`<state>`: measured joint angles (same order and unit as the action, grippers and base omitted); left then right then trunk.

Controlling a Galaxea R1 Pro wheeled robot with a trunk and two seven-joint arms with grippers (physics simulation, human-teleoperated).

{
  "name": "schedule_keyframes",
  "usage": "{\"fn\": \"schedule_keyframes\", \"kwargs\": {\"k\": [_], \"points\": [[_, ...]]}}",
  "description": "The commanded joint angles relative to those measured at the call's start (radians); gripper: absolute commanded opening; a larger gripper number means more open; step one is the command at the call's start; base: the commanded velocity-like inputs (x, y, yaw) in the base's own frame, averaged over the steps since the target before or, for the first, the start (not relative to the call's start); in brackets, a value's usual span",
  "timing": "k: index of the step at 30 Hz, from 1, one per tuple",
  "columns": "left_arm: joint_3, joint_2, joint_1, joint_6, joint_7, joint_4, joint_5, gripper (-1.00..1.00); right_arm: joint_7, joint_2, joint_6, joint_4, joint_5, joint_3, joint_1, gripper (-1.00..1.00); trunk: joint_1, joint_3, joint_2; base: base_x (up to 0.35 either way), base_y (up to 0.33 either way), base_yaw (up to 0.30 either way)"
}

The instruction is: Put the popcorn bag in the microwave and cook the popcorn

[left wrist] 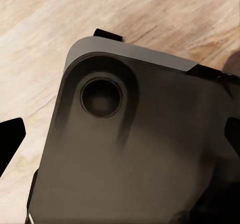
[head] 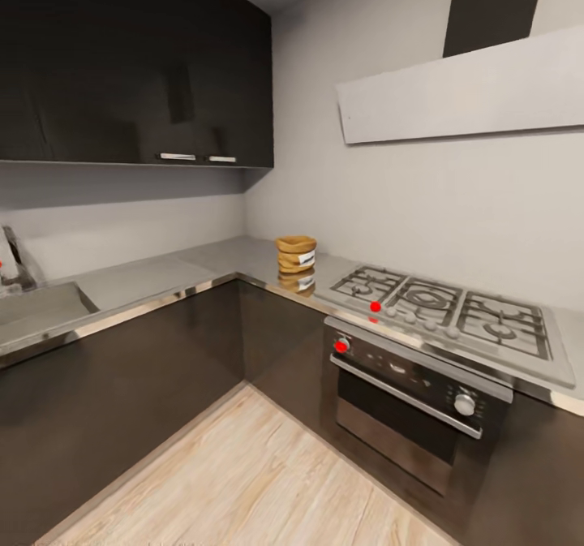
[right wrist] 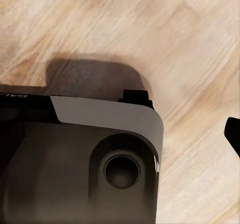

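Note:
The tan popcorn bag (head: 296, 254) stands upright on the steel-grey countertop (head: 162, 274), near the corner and just left of the gas hob, its white label facing right. No popcorn shows from here, and the microwave is out of view. In the left wrist view my left gripper (left wrist: 120, 139) hangs open over the robot's dark base, with a black fingertip (left wrist: 11, 139) at one edge and another at the opposite edge. My right gripper (right wrist: 120, 136) is open too, one fingertip (right wrist: 233, 134) showing at the picture's edge above the wood floor.
A gas hob (head: 442, 307) with grates sits right of the bag, above a dark steel oven (head: 410, 404) with a bar handle. A sink (head: 32, 307) is at far left. Dark upper cabinets (head: 134, 63) and a pale hood (head: 462, 92) hang above. Light wood floor (head: 251, 481) lies ahead.

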<state>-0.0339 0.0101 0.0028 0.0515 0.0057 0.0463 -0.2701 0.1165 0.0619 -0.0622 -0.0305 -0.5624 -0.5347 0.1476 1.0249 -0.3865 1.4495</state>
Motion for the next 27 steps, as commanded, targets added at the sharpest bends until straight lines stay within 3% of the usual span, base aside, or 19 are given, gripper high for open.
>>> {"fn": "schedule_keyframes", "kwargs": {"k": [1, 12, 27], "points": [[-0.003, 0.0, 0.0, 0.001, 0.001, 0.001, -0.003, 1.0, 0.001, 0.001, -0.005, -0.003, -0.007, -0.008, 0.001, 1.0, 0.0, -0.001, 0.001, 0.1, 0.0, 0.284], [0.0, -0.001, 0.0, -0.009, -0.007, 0.001, -0.002, 1.0, 0.002, 0.011, -0.029, -0.002, -0.008, -0.007, 0.001, 1.0, 0.0, -0.001, 0.001, 0.283, 0.043, 0.075], [0.007, -0.001, 0.0, -0.013, -0.009, 0.001, 0.005, 1.0, 0.002, 0.01, -0.027, -0.002, -0.008, -0.004, 0.001, 1.0, 0.0, -0.001, 0.001, 0.311, 0.189, 0.0]]}}
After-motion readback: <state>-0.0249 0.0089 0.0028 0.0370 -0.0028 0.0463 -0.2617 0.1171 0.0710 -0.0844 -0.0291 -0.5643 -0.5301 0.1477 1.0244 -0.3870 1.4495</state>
